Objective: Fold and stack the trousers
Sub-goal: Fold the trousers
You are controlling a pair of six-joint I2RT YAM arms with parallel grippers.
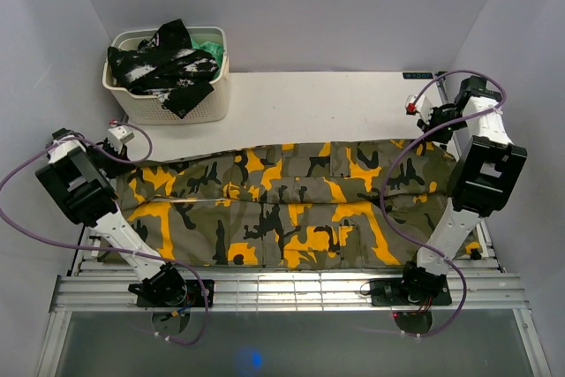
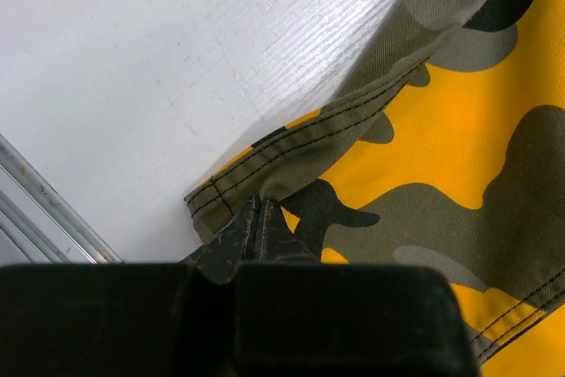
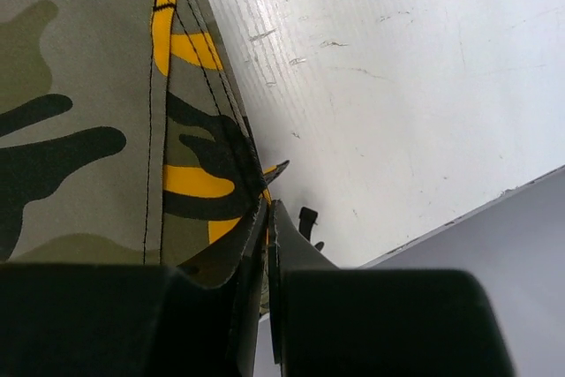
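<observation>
Basket of dark clothes sits beyond trousers spread across table.

Bright even light, soft shadows, glare on rail, blurred wrist foregrounds

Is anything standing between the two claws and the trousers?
Nothing visible does. The left claw and the right claw are shut on the edge of the trousers; the basket stands apart, far left.
</observation>
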